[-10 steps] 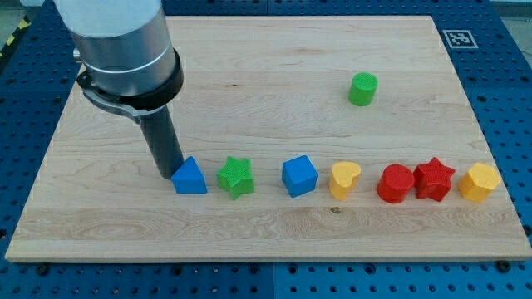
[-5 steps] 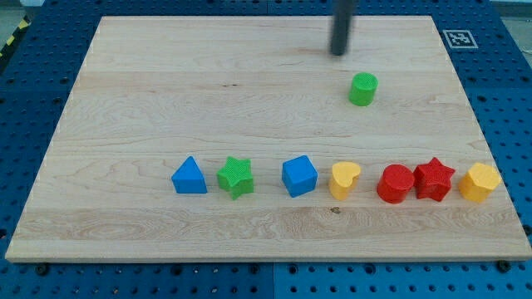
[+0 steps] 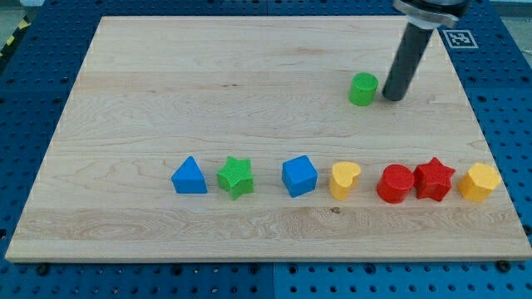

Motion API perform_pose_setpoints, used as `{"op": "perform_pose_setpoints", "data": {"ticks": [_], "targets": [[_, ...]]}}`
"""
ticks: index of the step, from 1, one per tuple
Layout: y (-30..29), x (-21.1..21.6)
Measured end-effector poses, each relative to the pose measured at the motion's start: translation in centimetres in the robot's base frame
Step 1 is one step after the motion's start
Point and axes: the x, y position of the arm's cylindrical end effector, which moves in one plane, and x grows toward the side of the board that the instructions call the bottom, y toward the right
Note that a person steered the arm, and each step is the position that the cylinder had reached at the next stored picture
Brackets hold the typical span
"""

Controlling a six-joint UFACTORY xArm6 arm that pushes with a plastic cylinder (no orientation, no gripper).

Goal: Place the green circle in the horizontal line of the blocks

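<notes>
The green circle (image 3: 362,89) is seen in the frame's upper right on the tabletop (image 3: 166,100), well above the row of blocks; my tip (image 3: 391,97) is set just right of it; no claw is fitted.

We see a light wooden board (image 3: 249,75) w/ visible grain, lying on a blue perforated base (image 3: 25,108) that shows on all sides. A black-and-white marker tag (image 3: 456,38) sits at the board's top right corner. Yellow-black striped tape (image 3: 15,35) at top left. Lighting even, soft shadows.
</notes>
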Motion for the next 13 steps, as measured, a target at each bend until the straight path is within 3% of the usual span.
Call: {"op": "perform_pose_setpoints", "data": {"ticks": [2,4,6,9,13], "targets": [[-6.7,-1.4],[-8.2,-3.2],[-15.9,-3.2],[-17.1,2.1],[-25.3,4.3]]}}
